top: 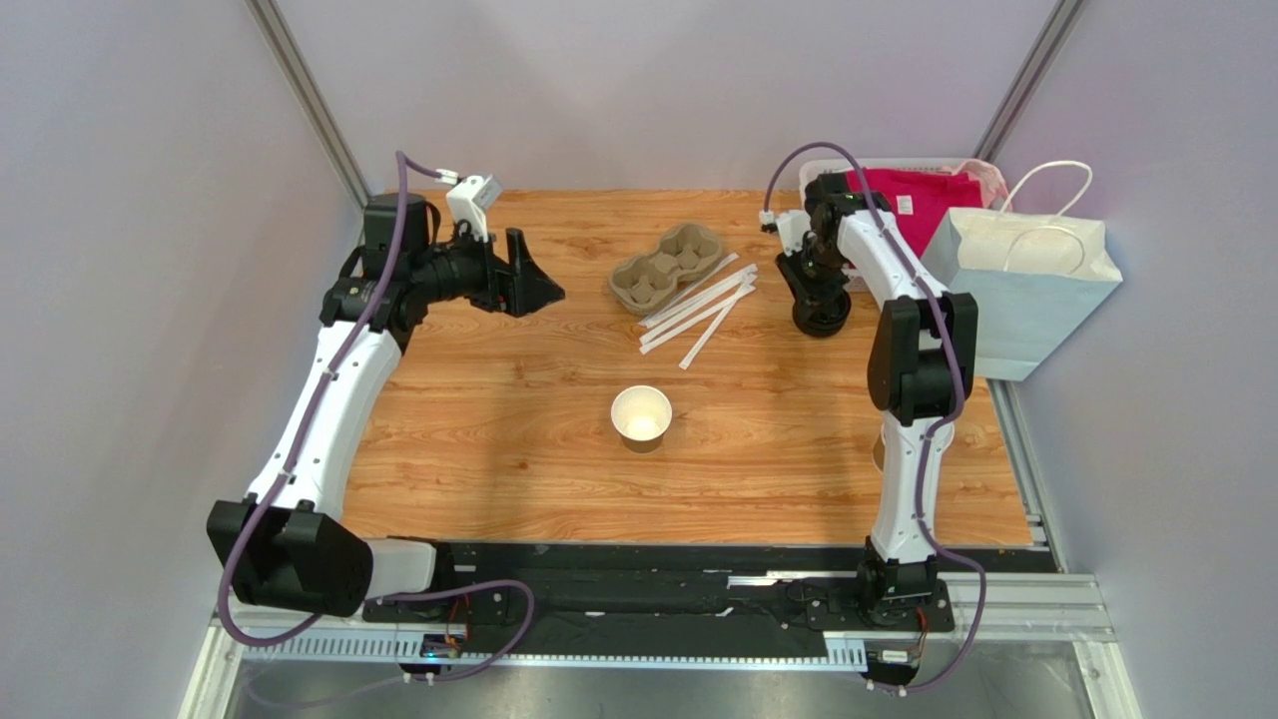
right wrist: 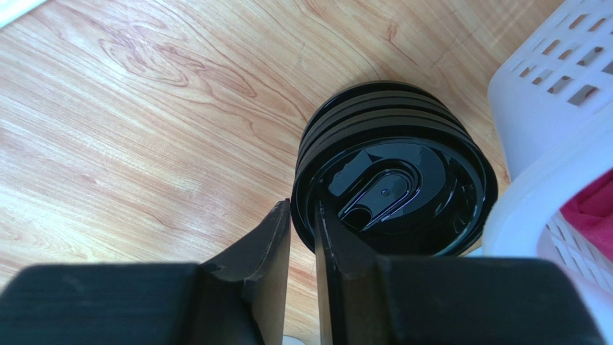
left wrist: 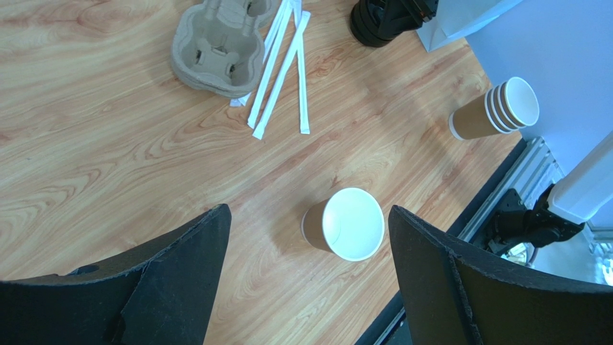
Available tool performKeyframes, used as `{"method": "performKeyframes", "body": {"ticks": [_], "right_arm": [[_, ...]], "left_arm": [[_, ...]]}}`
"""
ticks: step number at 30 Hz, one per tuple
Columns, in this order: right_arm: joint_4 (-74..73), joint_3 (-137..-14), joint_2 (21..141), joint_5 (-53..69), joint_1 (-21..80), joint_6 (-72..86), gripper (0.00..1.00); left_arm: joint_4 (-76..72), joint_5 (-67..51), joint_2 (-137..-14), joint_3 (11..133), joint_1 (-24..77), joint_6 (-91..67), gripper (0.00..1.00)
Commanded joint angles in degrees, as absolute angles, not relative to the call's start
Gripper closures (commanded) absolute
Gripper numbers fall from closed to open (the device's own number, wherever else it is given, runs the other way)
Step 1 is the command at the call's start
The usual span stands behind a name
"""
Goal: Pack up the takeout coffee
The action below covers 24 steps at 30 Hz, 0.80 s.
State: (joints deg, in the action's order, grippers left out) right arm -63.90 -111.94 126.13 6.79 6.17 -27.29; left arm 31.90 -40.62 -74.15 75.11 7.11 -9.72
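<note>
No cup with a lid shows in any view. A single lidless brown paper cup (top: pixel 642 414) with a white inside stands upright mid-table; it also shows in the left wrist view (left wrist: pixel 344 224). My left gripper (top: pixel 533 282) is open and empty, high above the table at the back left (left wrist: pixel 308 212). My right gripper (top: pixel 819 307) is down at a stack of black lids (right wrist: pixel 396 180) at the back right. Its jaws (right wrist: pixel 302 205) are closing on the near rim of the top lid, one finger outside it and one inside.
A pulp cup carrier (top: pixel 668 267) and several white wrapped straws (top: pixel 698 307) lie at the back middle. A white paper bag (top: pixel 1020 277) and a white basket (right wrist: pixel 547 108) with pink cloth stand at the right. A stack of lidless cups (left wrist: pixel 496 108) stands upright near the right arm.
</note>
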Motion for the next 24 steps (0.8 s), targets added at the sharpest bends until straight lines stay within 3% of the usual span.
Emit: {"method": "performKeyframes", "body": {"ticks": [1, 10, 13, 24], "right_arm": [[-64.5, -114.9, 125.2, 8.7, 5.8, -27.7, 0.79], [-65.1, -115.4, 125.7, 8.2, 5.9, -27.9, 0.91], [-65.1, -115.5, 125.8, 7.7, 5.8, -28.0, 1.0], [-66.5, -116.9, 120.9, 8.5, 5.8, -27.7, 1.0]], "left_arm": [[29.2, -41.8, -73.3, 74.5, 7.7, -10.2, 0.11], [28.4, -41.8, -72.9, 73.0, 7.9, -10.5, 0.12], [28.1, -41.8, -72.9, 72.8, 7.9, -10.6, 0.12], [28.0, -42.1, -73.1, 73.5, 7.9, -9.9, 0.12]]}}
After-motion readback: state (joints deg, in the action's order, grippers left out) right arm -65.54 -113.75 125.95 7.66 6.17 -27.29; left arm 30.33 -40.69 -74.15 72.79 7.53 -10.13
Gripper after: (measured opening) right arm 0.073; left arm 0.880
